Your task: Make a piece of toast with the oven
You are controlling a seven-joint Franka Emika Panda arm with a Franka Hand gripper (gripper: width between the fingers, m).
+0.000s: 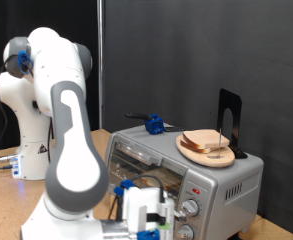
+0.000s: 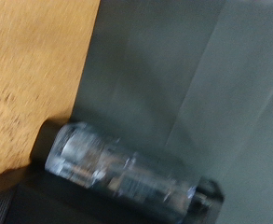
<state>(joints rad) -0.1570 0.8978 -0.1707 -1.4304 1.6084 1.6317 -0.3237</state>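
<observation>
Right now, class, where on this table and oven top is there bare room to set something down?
Bare table lies at the exterior view's bottom left, beside the robot base. The oven top is crowded: a plate of bread, a black stand, a blue clip.

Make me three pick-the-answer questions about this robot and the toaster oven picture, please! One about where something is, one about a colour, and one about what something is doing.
1. Where is the plate of bread slices?
A. on top of the oven
B. on the floor
C. inside the oven

2. What colour is the small object on the oven's top?
A. red
B. blue
C. yellow

3. Where is the gripper?
A. high above the plate
B. low in front of the oven
C. behind the black stand

Answers: 1 A, the plate rests on the oven's roof. 2 B, it looks blue. 3 B, the exterior view shows it low at the oven's front.
</observation>
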